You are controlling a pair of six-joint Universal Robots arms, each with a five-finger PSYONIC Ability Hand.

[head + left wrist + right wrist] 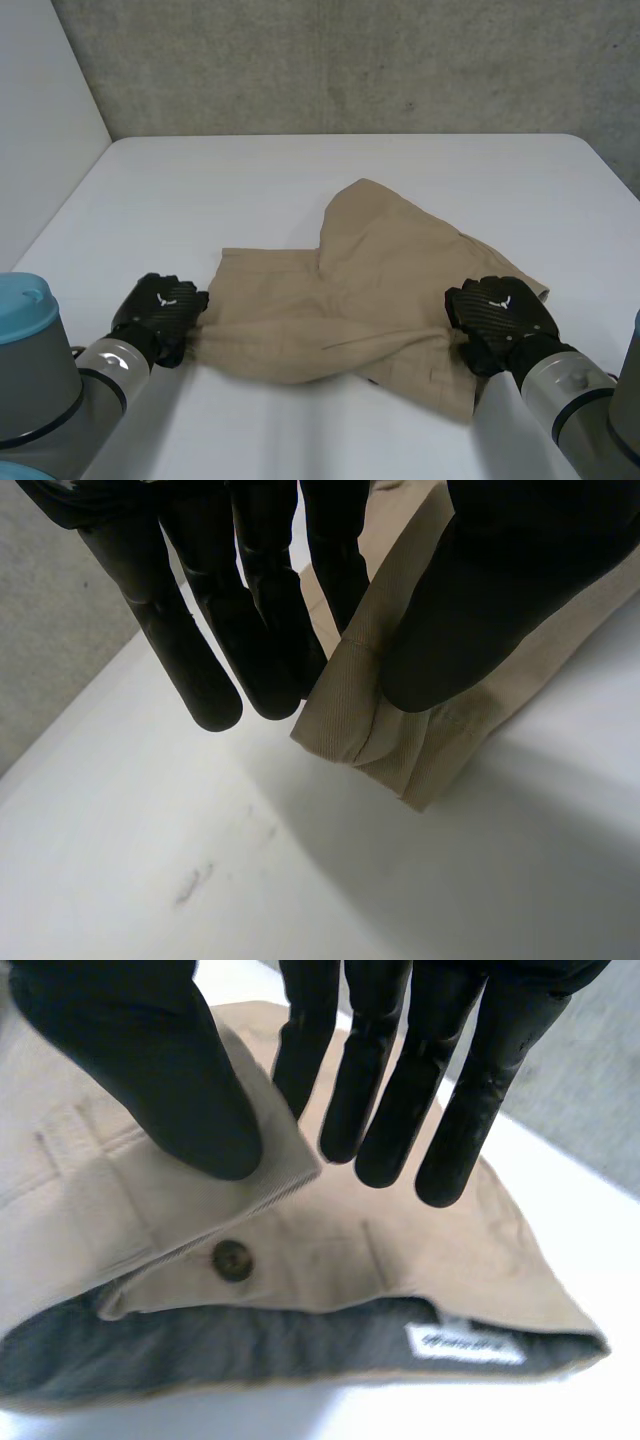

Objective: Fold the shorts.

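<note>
Shorts (370, 290), tan, rumpled, waistband (275, 1182) gaping, dark lining (250, 1352), brown button (232, 1260), white label (463, 1343)

Soft, even light comes from above onto my white table (300, 170) — bright all over, with the concrete wall (350, 60) behind it lit flat. Where my left hand (250, 600) pinches the shorts (420, 740), a broad grey shadow with soft edges lies under the cloth. My right hand (170, 1070) shows near-black with a faint sheen on its fingers (460, 1110), and the waistband's lining (250, 1360) below it sits dim.
</note>
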